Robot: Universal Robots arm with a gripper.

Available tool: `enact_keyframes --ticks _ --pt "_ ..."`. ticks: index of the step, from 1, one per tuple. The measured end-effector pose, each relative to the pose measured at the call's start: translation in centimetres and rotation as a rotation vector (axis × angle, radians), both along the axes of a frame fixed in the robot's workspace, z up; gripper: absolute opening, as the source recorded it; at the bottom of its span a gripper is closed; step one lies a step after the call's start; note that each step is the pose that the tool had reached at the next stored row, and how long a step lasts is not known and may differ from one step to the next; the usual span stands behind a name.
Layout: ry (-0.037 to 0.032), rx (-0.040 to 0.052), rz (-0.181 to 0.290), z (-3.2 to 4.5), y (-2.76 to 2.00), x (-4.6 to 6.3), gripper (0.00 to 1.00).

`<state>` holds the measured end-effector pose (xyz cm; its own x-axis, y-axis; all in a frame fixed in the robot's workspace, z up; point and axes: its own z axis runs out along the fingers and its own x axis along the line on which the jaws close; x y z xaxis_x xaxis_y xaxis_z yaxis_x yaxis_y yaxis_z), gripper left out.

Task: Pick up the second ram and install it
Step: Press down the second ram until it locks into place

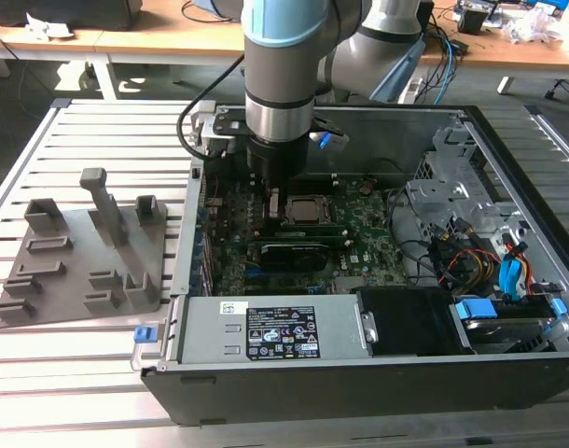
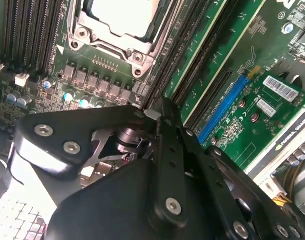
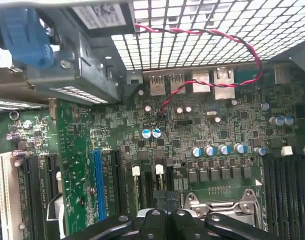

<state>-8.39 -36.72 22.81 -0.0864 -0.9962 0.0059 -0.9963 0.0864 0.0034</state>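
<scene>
One robot arm (image 1: pixel 277 84) stands near vertical, wrist pointing straight down, reaching into one open computer case (image 1: pixel 359 378) that lies on its side on a slatted metal surface (image 1: pixel 98 131). Its tool (image 2: pixel 162 112) hangs low over the motherboard (image 1: pixel 368 247), just beside the single processor socket (image 2: pixel 120 20), above the long dark memory slots that run alongside it. In the first wrist view the tool (image 3: pixel 166 212) sits over those slots, close to two white slot latches (image 3: pixel 136 170). Whether the tool is open or closed cannot be told from here, and whether the second ram is in its grip or already seated below it cannot be told either. One blue expansion slot (image 3: pixel 97 185) runs parallel to the dark ones, and one twisted red-and-black wire (image 3: pixel 207 32) loops across the perforated rear wall. One grey power supply (image 1: pixel 275 329) with a label lines the case's near edge. On the exterior view's left, right beside the case, one grey slotted tray (image 1: pixel 70 280) rests flat on the surface, its posts upright.
</scene>
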Motion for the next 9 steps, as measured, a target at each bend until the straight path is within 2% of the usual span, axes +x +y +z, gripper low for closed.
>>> enact_keyframes --ticks 1,2,4,8,9 --pt "-0.0008 0.0014 0.0 0.37 0.02 0.1 0.11" --pt "0.0001 -0.0009 0.0 0.67 0.0 0.4 0.11" --pt "0.0013 -0.0027 -0.001 0.68 -0.01 2.4 0.11" --pt "0.0025 -0.0034 0.0 0.68 0.0 4.3 0.11" --pt "0.003 -0.0061 -0.001 0.8 -0.01 4.8 0.11"
